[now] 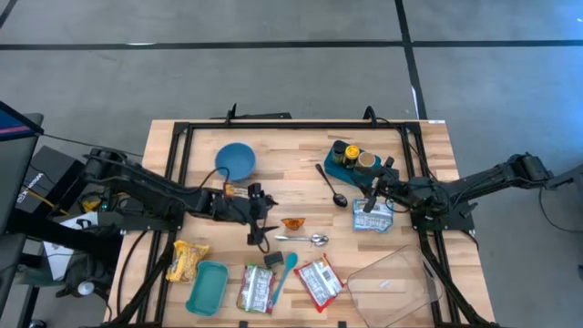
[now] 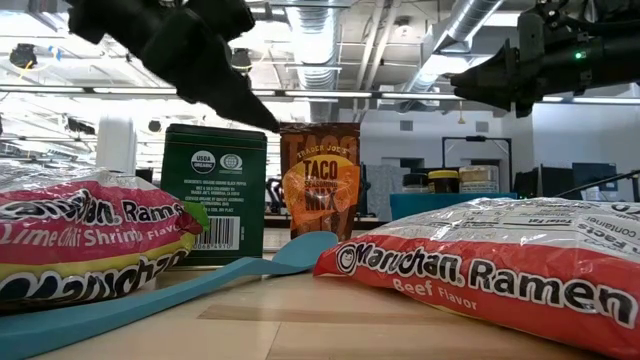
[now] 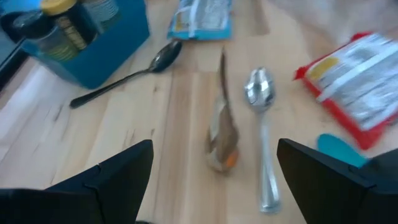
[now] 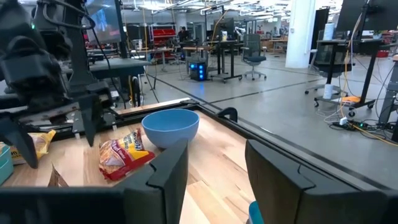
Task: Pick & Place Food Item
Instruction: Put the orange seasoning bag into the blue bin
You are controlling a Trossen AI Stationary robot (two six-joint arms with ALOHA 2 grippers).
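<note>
- Two claws over the table [image 1: 301, 137], and the left claw [image 1: 259, 221] hangs wide open with nothing between its fingers.
- Just ahead of that left claw stands the orange taco mix packet [image 1: 292, 223], upright on the wood, not touched.
- A silver spoon [image 1: 310, 239] lies right beside the packet; a black spoon [image 1: 331, 184] sits farther out.
- Right claw [image 1: 372, 196] is part open, holding nothing, poised above the blue-and-white pouch [image 1: 373, 219].
</note>
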